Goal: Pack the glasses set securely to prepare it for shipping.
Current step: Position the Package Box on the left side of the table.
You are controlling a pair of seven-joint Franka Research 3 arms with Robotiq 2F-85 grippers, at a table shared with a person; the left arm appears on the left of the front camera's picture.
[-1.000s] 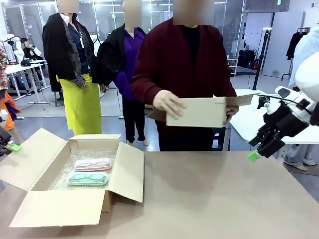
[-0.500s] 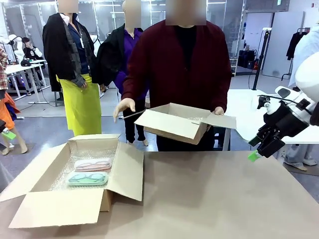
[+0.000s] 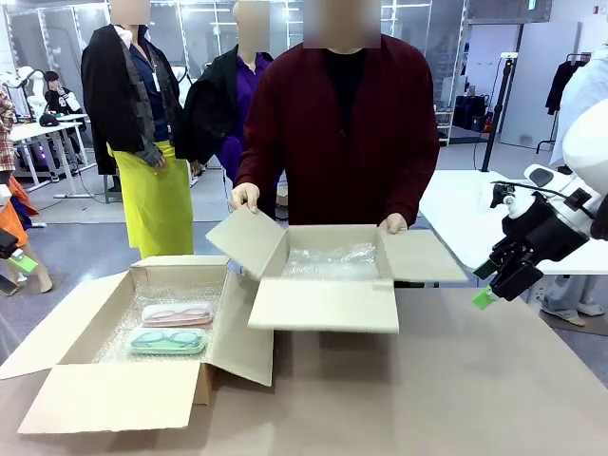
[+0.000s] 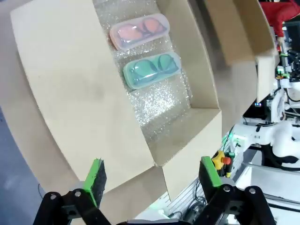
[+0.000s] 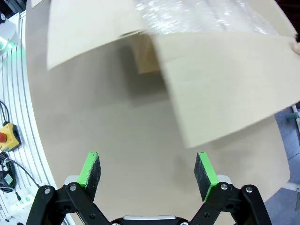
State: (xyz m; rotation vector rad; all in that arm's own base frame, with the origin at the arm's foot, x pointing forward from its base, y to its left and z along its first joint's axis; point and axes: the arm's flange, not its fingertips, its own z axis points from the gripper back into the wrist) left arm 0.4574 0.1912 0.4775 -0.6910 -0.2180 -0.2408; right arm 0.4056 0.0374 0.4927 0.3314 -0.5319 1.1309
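Here, your stock on the table (image 3: 427, 380): one open box (image 3: 142, 380) at your left, lined with bubble wrap (image 4: 159, 103). Inside it, the pink case (image 3: 177, 313) lies just behind the green case (image 3: 168, 340), side by side, both flat. A second box (image 3: 328, 285), flaps open and wrap inside, is above the table's far side, held at both sides by the person's hands (image 3: 245, 197). Your left claw (image 4: 152, 176) hangs open above the first box's edge, holding nothing. Your right claw (image 5: 147, 171) stands open over bare table, near the second box.
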